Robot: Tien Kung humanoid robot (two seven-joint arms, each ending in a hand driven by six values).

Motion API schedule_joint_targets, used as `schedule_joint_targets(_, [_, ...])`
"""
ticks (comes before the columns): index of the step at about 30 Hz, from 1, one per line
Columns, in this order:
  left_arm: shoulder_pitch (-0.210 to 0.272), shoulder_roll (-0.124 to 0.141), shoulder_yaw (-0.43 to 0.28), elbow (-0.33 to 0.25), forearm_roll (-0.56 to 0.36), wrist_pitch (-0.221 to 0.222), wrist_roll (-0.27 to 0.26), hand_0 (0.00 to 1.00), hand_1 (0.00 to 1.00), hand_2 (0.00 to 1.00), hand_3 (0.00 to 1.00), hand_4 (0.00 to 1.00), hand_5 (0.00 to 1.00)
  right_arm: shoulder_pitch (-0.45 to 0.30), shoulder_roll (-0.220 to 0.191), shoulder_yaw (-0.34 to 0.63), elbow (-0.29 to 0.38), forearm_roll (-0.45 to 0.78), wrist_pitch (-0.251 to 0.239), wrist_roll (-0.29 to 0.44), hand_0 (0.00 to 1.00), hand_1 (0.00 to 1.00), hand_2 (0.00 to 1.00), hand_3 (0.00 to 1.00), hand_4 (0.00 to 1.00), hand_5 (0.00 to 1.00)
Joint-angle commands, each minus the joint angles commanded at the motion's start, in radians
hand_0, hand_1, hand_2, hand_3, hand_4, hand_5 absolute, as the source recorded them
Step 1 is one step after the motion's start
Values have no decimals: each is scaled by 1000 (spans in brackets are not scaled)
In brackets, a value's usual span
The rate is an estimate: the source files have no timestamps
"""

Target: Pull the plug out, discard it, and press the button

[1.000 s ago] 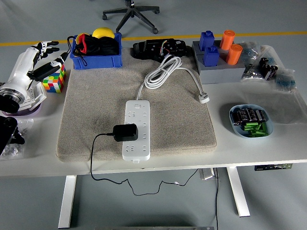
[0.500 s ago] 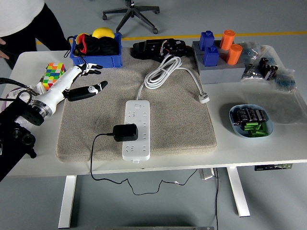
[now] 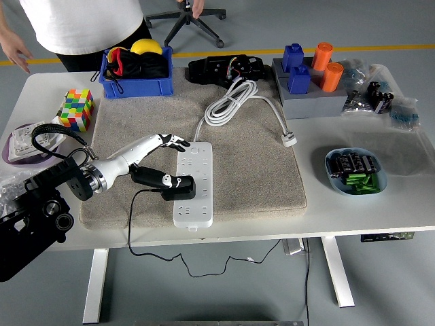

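Observation:
A white power strip (image 3: 193,182) lies lengthwise on the beige mat (image 3: 251,170), its white cable (image 3: 234,102) coiled behind it. A black plug adapter (image 3: 178,187) sits in the strip's lower left sockets, its black cord running off the table's front edge. My left hand (image 3: 166,159) reaches in from the left with white fingers (image 3: 174,142) spread above the strip's left edge and the thumb (image 3: 163,180) over the adapter. It holds nothing. The strip's button (image 3: 196,151) is near its far end. My right arm is out of view.
A person in a white shirt (image 3: 81,24) stands at the far left side. A blue bin (image 3: 136,68) with a yellow object, a Rubik's cube (image 3: 76,109), a grey block with blue and orange pieces (image 3: 309,78), and a blue bowl of batteries (image 3: 355,171) surround the mat.
My left hand has swept from the table's far left, rightward and toward me, to the power strip and the plug adapter. A person has come into view at the far left side.

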State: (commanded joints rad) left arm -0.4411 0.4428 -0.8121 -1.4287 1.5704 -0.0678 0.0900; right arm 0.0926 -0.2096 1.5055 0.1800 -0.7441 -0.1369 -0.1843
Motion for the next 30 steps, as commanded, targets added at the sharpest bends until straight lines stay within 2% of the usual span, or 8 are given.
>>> schedule_joint_targets(5, [-15,-12,45,25,32,17,3,890,927,860,862,998,320,2,1,-1,0,2,-1,2,739,662,645,613,653,467])
schedule_joint_targets(6, [-17,-14,53,30,38,19,3,880,901,828,854,998,174,3,1,-2,0,2,0,2,739,663,645,614,653,467])
schedule_joint_targets(11, [-29,-19,95,54,72,28,4,880,901,828,854,998,174,4,0,-1,0,4,0,1,739,663,645,614,653,467])
schedule_joint_targets(12, [-30,-20,102,57,74,33,2,868,840,765,805,998,56,3,0,1,0,3,-1,1,740,662,645,614,653,468])
schedule_joint_targets(23, [-40,-32,127,81,102,56,9,806,736,653,770,993,2,3,0,-5,0,3,1,1,740,663,646,614,653,468])
schedule_joint_targets(24, [-41,-33,131,84,100,58,9,666,565,522,661,896,2,3,-1,-6,0,3,1,1,740,663,644,614,654,471])
schedule_joint_targets(29, [-48,-35,144,94,103,72,11,666,565,522,661,896,2,5,-5,-11,0,4,0,-2,740,663,644,614,654,471])
schedule_joint_targets(30, [-50,-36,146,96,104,74,10,519,471,456,610,836,2,6,-5,-12,0,4,0,-2,740,663,644,614,655,472])
